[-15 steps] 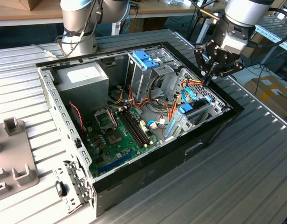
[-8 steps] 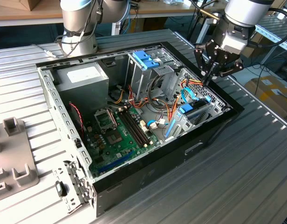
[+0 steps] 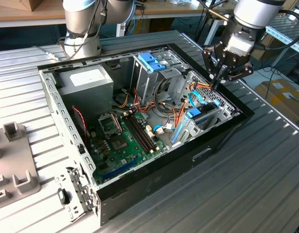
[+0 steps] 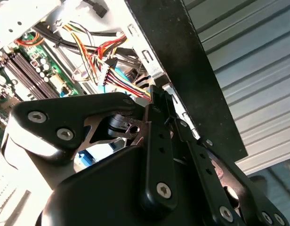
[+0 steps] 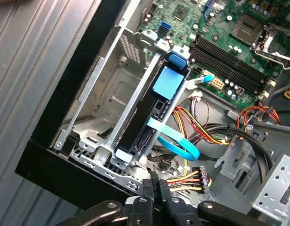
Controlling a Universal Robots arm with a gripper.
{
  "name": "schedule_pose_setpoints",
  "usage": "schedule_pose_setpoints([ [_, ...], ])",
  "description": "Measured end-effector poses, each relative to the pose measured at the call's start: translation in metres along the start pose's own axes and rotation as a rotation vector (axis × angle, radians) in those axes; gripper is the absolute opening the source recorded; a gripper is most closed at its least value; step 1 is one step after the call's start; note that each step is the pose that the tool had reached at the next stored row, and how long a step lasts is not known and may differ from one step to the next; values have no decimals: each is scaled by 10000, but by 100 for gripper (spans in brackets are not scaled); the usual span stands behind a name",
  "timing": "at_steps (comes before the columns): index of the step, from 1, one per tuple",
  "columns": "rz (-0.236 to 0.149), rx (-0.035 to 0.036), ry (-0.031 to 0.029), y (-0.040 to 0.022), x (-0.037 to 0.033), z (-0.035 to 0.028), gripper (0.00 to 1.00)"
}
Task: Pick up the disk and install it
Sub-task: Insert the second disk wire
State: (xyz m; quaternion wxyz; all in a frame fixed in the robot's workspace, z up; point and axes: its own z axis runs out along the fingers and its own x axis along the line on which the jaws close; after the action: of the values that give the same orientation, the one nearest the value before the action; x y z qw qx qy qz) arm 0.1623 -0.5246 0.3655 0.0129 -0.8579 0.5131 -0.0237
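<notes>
The tool [image 3: 220,80] hangs over the open computer case [image 3: 140,191] at the exterior view's right, its fingers [image 5: 154,200] drawn narrow together and holding a cable connector. The disk [image 5: 152,110] stands on edge in a metal bay of the drive cage [image 5: 95,117] just below the tool, beside the motherboard [image 3: 121,141]. The case lies on the ribbed desk [image 3: 246,174].

Open computer case [image 3: 154,187] on the ribbed metal table [image 3: 246,184]: green motherboard [image 3: 123,141] at its floor, grey power supply [image 3: 86,80] in one corner, bundled coloured cables [image 5: 197,127] mid-case.
</notes>
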Motion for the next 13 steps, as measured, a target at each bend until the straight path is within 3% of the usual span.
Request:
schedule_pose_setpoints([
  [4,903,-25,42,1,0,11,17],
  [6,1169,-32,54,1,0,13,17],
  [13,1250,-34,58,17,-10,12,17],
])
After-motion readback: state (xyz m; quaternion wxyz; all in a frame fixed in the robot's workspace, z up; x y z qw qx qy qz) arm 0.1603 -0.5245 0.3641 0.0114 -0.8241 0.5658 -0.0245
